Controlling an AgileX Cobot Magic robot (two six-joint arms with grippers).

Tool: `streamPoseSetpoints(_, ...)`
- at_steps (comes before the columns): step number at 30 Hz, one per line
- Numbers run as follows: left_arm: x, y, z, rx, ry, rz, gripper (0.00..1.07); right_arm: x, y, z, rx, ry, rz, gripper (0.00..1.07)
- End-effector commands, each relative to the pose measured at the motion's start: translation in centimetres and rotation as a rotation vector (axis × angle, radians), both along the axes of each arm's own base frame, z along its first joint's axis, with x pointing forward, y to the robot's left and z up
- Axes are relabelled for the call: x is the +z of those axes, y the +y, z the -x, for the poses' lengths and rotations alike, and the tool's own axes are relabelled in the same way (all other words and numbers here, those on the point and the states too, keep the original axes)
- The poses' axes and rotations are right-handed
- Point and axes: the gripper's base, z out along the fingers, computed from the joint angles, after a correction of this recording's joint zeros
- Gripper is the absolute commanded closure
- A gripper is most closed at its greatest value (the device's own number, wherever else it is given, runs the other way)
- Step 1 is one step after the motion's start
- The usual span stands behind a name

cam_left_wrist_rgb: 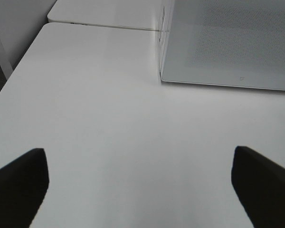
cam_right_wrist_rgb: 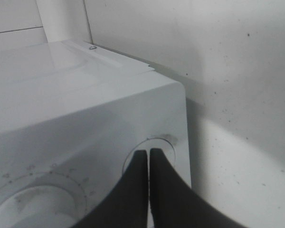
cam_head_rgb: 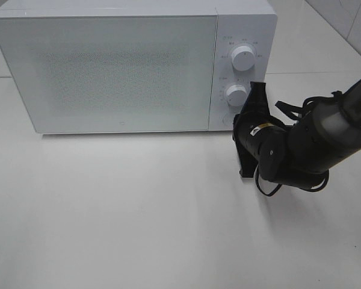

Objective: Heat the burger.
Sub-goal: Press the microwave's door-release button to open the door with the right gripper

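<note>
Right gripper [cam_right_wrist_rgb: 148, 154]: jaws clenched, empty, tips at round button [cam_right_wrist_rgb: 165, 145] on microwave [cam_head_rgb: 108, 72] panel. Left gripper [cam_left_wrist_rgb: 140, 183]: jaws released over tabletop [cam_left_wrist_rgb: 109, 109]. Burger out of sight.

White table [cam_head_rgb: 138, 229]; white microwave [cam_head_rgb: 108, 72] stands on it, door shut.

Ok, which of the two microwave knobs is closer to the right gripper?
The lower knob. The shut right gripper is right next to it, while the upper knob sits higher up and farther from it.
</note>
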Motion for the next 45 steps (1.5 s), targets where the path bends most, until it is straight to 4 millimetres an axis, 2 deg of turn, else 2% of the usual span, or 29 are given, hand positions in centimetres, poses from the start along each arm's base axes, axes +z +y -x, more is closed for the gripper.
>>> streamPoseSetpoints(1, 0.0, 0.0, 0.3, 0.003, -0.024, -0.002, 0.04, 0.4, 0.2, -0.8, 0.016, -0.025, 0.017, 1.07)
streamPoseSetpoints(15, 0.0, 0.0, 0.3, 0.003, -0.024, -0.002, 0.04, 0.0, 0.5, -1.0, 0.022, 0.000, 0.014, 1.07)
streamPoseSetpoints(30, 0.0, 0.0, 0.3, 0.003, -0.024, -0.002, 0.04, 0.6, 1.0, -1.8, 0.027, -0.040, 0.002, 1.07)
streamPoseSetpoints(38, 0.0, 0.0, 0.3, 0.003, -0.024, -0.002, 0.04, 1.4, 1.1, -2.4, 0.007, -0.105, -0.007, 1.07)
streamPoseSetpoints(45, 0.0, 0.0, 0.3, 0.003, -0.024, -0.002, 0.04, 2.7, 0.8, -3.3, -0.055, -0.259, 0.014, 1.07)
